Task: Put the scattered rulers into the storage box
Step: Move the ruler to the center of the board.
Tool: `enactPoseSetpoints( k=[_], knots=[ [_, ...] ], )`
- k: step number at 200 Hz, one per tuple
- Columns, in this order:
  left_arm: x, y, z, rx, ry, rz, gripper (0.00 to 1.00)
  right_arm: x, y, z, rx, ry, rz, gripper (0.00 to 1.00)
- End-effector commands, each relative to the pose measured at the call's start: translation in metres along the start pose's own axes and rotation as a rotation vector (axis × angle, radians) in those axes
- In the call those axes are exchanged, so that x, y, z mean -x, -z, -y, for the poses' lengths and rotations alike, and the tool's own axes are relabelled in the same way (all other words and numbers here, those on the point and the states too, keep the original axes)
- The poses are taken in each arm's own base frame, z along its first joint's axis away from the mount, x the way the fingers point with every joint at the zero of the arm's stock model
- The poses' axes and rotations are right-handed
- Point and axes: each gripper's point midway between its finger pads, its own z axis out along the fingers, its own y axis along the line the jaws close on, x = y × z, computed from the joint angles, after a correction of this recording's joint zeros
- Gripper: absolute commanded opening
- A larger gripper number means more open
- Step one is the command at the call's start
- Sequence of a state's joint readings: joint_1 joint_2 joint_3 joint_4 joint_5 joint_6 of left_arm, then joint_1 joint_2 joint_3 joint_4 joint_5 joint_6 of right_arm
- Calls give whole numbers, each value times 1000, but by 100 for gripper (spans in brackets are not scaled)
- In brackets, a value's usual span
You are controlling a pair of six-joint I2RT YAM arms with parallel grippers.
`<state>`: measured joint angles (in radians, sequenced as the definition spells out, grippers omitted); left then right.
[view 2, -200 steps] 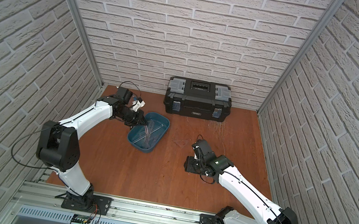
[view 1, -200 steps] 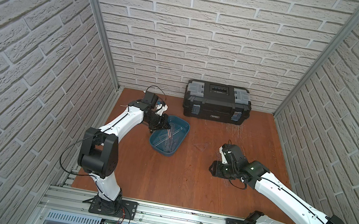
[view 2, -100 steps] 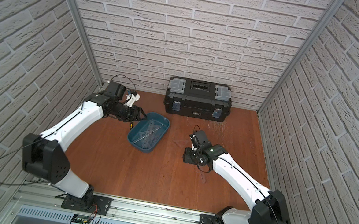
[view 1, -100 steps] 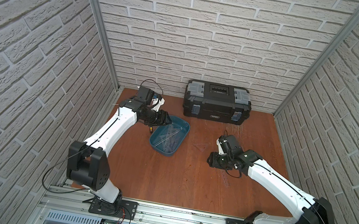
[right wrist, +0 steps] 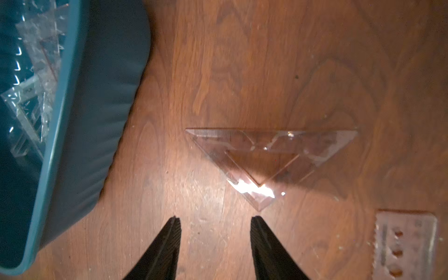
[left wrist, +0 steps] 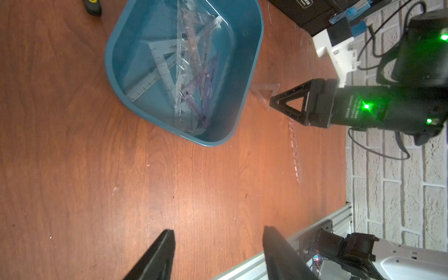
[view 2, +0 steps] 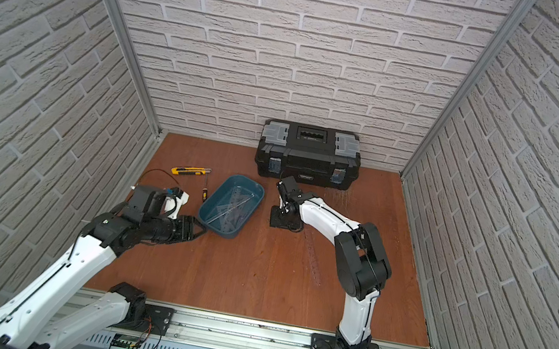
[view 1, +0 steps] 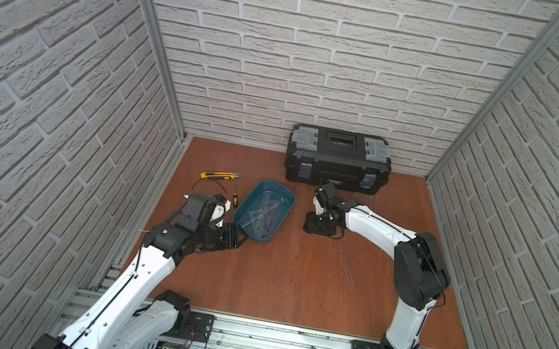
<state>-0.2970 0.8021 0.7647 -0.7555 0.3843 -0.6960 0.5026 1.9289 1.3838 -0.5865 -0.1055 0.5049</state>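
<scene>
While several rulers (left wrist: pixel 191 72) lay heaped inside the storage box (left wrist: pixel 257 48), a clear set square (right wrist: pixel 269 157) and a straight ruler (left wrist: pixel 296 150) lay flat on the table (view 1: pixel 291 281) beside it. The right gripper (right wrist: pixel 214 218), jaws spread and empty, hovered beside the box at the set square's corner. The left gripper (left wrist: pixel 218 232), likewise spread and empty, hung off the box's near corner.

Both arms stretch forward, wrists low, the left pincer (left wrist: pixel 218 246) and right pincer (right wrist: pixel 214 231) with jaws apart.

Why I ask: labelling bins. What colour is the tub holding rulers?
Plain teal-blue; the tub shows best in the left wrist view.
</scene>
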Motion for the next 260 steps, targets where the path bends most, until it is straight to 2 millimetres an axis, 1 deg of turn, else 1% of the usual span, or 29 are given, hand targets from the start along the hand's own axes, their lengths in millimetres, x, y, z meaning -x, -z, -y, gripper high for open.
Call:
enactPoseSetpoints(
  k=[1,6,16,19,29,59,86,120,137,146,148,150,172,190,220,247,260],
  knots=[
    [-5,2,-7,14,45,23,63,17,-1,-7,27,8,31,51],
    [-7,1,-8,15,47,19,63,17,-5,-6,25,7,24,51],
    [-10,0,-10,16,51,11,63,20,-4,-7,29,4,34,51],
    [-10,-1,-9,15,50,8,63,16,-14,-4,15,0,12,51],
    [-10,-1,-9,12,50,10,63,17,-19,-1,9,-9,6,51],
    [-7,-3,-7,1,49,8,63,13,-32,3,9,-26,-17,51],
    [-7,-5,-6,-4,51,6,62,8,-40,6,6,-34,-27,51],
    [-8,-7,-7,-6,60,3,62,-4,-39,8,19,-45,-36,51],
    [-7,-9,-8,-7,64,4,62,-15,-36,10,22,-42,-41,50],
    [-7,-11,-7,-8,67,2,62,-25,-40,12,16,-41,-60,50],
    [-7,-11,-7,-10,67,3,62,-23,-33,10,25,-37,-43,50],
    [-6,-11,-7,-11,67,3,62,-24,-31,9,27,-36,-39,50],
    [-4,-13,-5,-14,69,3,61,-47,-27,9,31,-21,-57,50],
    [-2,-14,-4,-19,69,6,61,-73,-27,9,36,-6,-85,50],
    [-1,-16,0,-22,68,6,61,-126,-28,10,23,36,-144,50],
    [-3,-19,6,-18,46,-1,60,-174,-24,11,10,78,-182,50],
    [-4,-21,9,-12,32,-10,60,-195,-19,12,5,95,-189,50]
  ],
)
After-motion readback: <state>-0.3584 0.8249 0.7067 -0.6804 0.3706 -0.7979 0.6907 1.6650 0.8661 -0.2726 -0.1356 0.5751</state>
